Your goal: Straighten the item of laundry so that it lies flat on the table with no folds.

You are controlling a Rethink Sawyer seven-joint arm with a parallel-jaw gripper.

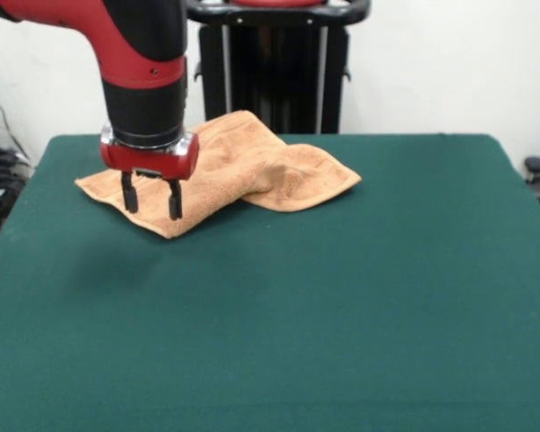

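one gripper [151, 196] spread, over rumpled towel [243, 166].

One front camera, slightly raised, facing across the table [360, 297] — arm descending from above

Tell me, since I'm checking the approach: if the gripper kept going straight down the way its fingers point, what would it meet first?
Most likely the towel: the open gripper points down over its left part. Depth is unclear from this one view, so it might meet the green table just in front instead.
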